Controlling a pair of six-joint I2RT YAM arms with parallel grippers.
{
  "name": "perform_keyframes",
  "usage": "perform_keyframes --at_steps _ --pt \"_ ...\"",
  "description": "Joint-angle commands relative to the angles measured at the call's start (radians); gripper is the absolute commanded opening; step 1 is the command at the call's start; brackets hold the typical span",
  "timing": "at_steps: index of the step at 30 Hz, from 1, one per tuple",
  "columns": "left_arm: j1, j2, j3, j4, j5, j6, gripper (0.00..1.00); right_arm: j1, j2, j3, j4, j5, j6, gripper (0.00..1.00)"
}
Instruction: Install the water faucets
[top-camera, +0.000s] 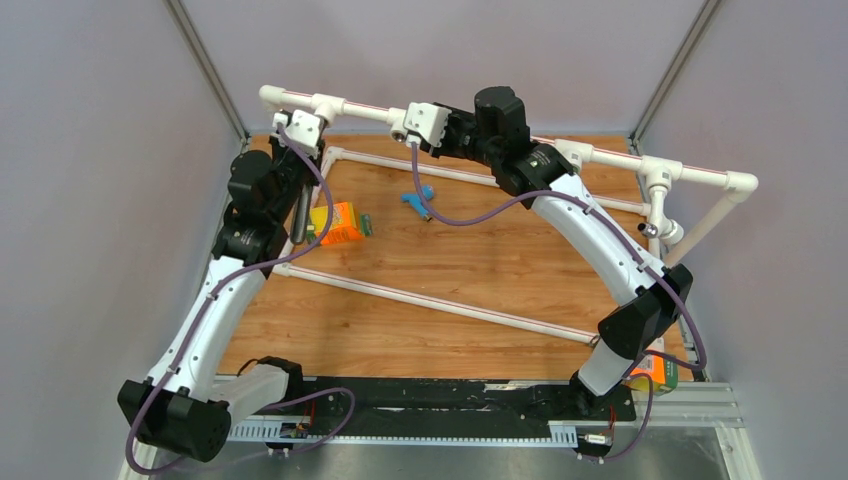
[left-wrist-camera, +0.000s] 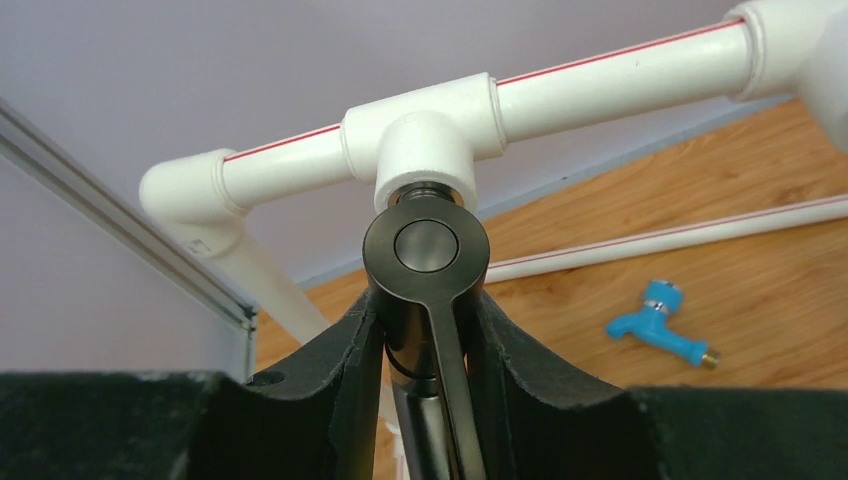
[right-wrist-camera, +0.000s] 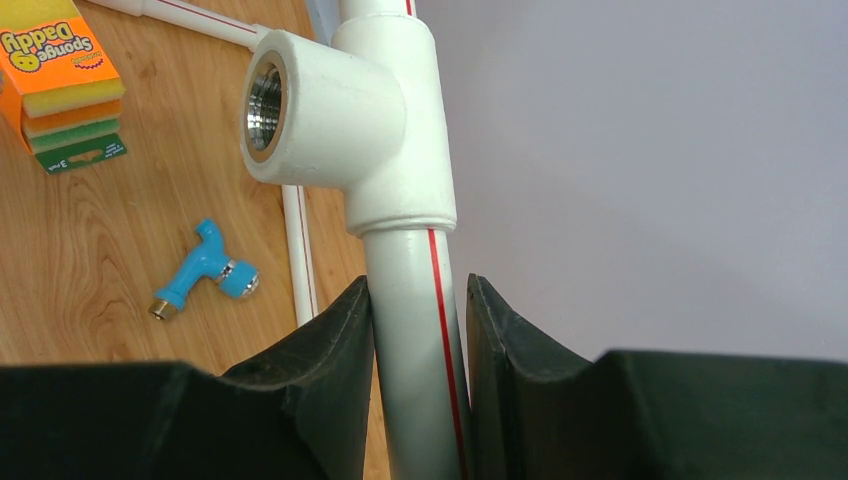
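Note:
A dark-brown faucet (left-wrist-camera: 425, 247) stands upright between the black fingers of my left gripper (left-wrist-camera: 425, 330), which is shut on its body. Its round head sits right at the mouth of a white tee socket (left-wrist-camera: 425, 150) on the back pipe, and its long tube (top-camera: 298, 215) hangs below. My right gripper (right-wrist-camera: 420, 330) is shut on the red-striped white pipe (right-wrist-camera: 410, 300) just below another tee socket (right-wrist-camera: 320, 110) whose metal-threaded mouth holds nothing. A small blue faucet (top-camera: 418, 200) lies loose on the wooden board (top-camera: 480, 270).
The white pipe frame (top-camera: 600, 155) runs along the back and right, with a lower rail (top-camera: 440, 300) slanting across the board. An orange sponge pack (top-camera: 340, 222) lies beside the left arm. Another orange box (top-camera: 655, 372) sits by the right arm's base.

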Motion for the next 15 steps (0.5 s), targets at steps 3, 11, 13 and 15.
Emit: perform_keyframes --at_steps 3,11,13,15 --pt "-0.082 0.045 0.041 -0.142 0.109 0.372 0.00 0.053 -0.023 -0.035 -0.113 -0.085 0.132 0.00" --pt "-0.161 0.058 0.063 -0.296 -0.015 0.731 0.00 0.056 -0.023 -0.033 -0.111 -0.081 0.130 0.00" --pt "-0.183 0.068 0.067 -0.325 -0.089 0.811 0.00 0.057 -0.023 -0.033 -0.111 -0.081 0.130 0.00" --pt "-0.198 0.078 0.080 -0.359 -0.132 0.882 0.00 0.059 -0.021 -0.033 -0.111 -0.078 0.129 0.00"
